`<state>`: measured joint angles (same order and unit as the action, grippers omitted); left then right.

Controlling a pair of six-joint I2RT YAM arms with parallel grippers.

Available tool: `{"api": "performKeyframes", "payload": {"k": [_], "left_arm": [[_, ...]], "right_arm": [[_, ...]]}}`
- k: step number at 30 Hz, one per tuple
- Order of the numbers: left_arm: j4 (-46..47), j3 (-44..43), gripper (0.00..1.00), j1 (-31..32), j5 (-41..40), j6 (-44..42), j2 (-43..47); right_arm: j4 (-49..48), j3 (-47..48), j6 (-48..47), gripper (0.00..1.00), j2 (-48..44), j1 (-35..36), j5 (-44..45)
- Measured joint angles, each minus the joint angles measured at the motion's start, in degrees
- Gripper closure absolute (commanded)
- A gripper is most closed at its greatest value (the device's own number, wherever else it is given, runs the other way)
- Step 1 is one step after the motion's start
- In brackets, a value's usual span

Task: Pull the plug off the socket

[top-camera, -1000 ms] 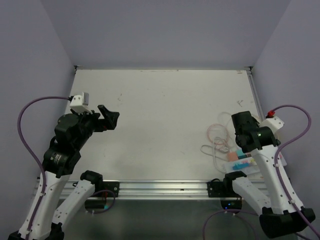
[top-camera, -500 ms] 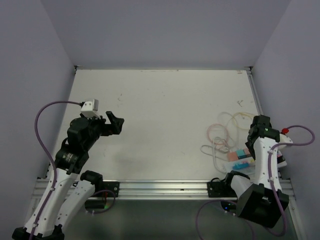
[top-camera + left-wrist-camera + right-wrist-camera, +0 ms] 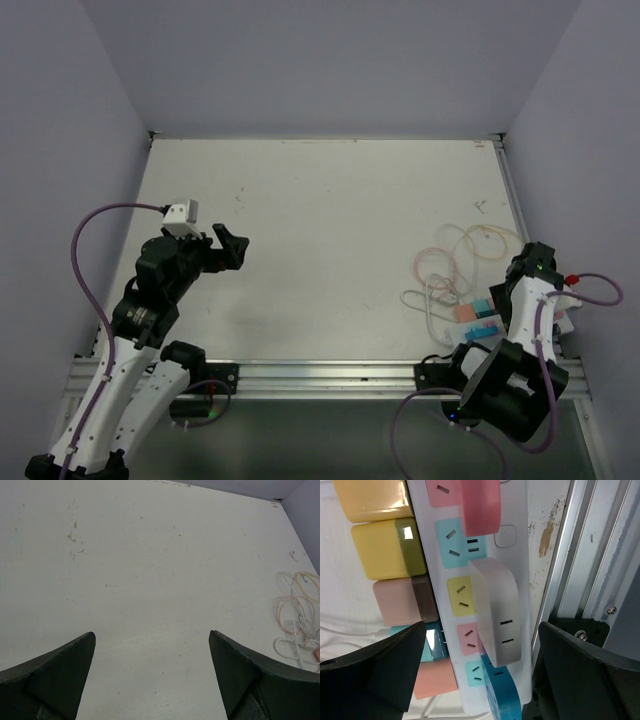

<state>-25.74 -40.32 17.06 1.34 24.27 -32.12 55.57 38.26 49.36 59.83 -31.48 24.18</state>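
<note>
The socket [image 3: 520, 540] is a long white strip with pastel outlet faces, lying along the table's metal edge rail. Three flat plugs sit in its row: a pink plug [image 3: 481, 504], a white plug [image 3: 497, 612] and a blue plug [image 3: 504, 692]. Chunky coloured plugs [image 3: 387, 547] line its left side. My right gripper [image 3: 482, 626] hovers open just above it, with the white plug between the fingers and nothing touched. From the top view the socket [image 3: 490, 322] is at the near right, partly under my right arm. My left gripper [image 3: 228, 248] is open over bare table, far left.
Loose loops of thin white and pink cord [image 3: 450, 265] lie beside the socket, and show as cord [image 3: 297, 615] in the left wrist view. The aluminium rail [image 3: 590, 555] runs right of the strip. Purple walls close in the white table [image 3: 330, 200].
My right arm has folded back and down towards the near right corner, settling over the socket. The left arm lowered slightly, then held still. Both grippers stayed open.
</note>
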Motion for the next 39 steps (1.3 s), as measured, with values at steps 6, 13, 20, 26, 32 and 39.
{"api": "performKeyframes", "payload": {"k": [6, 13, 20, 26, 32, 39], "left_arm": [[0.07, 1.27, 0.00, 0.00, 0.44, 0.02, -0.07], [0.20, 1.33, 0.01, 0.00, 1.11, 0.04, -0.33], [0.90, 1.33, 0.00, 0.00, 1.92, 0.13, -0.79], [1.01, 1.33, 0.01, 0.00, 2.75, 0.17, -1.09], [1.33, 1.33, 0.00, 0.00, 3.39, 0.20, -1.36], [1.31, 1.33, 0.00, 0.00, 3.43, 0.20, -1.25]], "right_arm": [[-3.43, -2.45, 0.00, 0.01, -0.35, -0.72, -0.46], [-6.05, -4.98, 0.00, 0.01, -2.25, -0.85, -1.49], [-7.54, -5.99, 0.13, 0.01, -2.95, -0.85, -2.71], [-5.05, -5.97, 1.60, 0.01, -4.28, -0.87, -0.48], [-2.40, -5.46, 2.23, 0.01, -4.79, -0.98, 2.05], [-3.65, -6.16, 2.64, 0.01, -4.98, -1.07, 1.70]]}}
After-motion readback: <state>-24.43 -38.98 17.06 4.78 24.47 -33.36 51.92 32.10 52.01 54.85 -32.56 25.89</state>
